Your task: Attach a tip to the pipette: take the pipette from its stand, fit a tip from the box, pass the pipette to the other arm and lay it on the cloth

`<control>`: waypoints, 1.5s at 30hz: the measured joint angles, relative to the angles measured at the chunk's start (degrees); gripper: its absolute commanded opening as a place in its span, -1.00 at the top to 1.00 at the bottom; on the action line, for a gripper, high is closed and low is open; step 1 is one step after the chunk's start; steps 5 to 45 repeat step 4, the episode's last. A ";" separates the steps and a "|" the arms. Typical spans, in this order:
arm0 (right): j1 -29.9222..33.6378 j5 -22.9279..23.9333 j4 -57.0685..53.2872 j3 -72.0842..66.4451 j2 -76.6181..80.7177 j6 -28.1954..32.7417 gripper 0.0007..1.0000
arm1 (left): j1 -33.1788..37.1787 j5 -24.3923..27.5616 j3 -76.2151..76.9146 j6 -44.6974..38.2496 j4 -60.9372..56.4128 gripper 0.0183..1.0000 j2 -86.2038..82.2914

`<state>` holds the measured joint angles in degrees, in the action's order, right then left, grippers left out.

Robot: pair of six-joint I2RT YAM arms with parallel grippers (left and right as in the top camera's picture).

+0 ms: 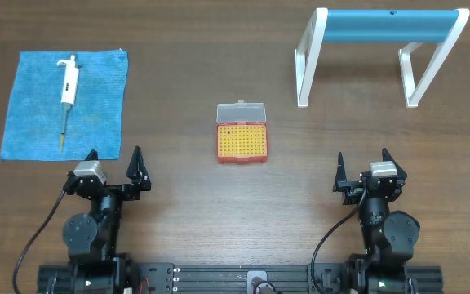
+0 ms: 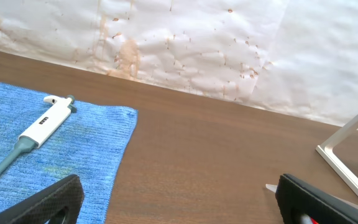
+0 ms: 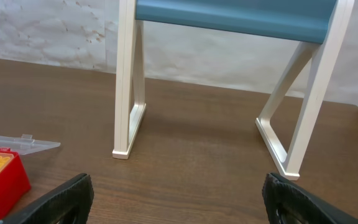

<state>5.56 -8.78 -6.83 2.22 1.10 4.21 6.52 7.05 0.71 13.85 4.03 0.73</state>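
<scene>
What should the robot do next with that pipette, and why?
Probably nothing more than stay parked. The pipette already lies on the blue cloth with what looks like a yellow tip fitted. The stand holds nothing, and the left gripper and right gripper sit open near their bases, holding nothing. The task looks finished.

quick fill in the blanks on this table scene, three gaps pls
The pipette lies on the ____.
The tips in the red box are ____.
The fingers of the left gripper and the right gripper are ____.
Missing words: cloth, yellow, open.
</scene>
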 measured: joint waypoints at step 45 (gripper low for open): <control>0.00 0.00 0.00 0.00 0.00 0.00 -0.77 | 0.00 0.00 0.00 0.00 0.00 -0.99 0.00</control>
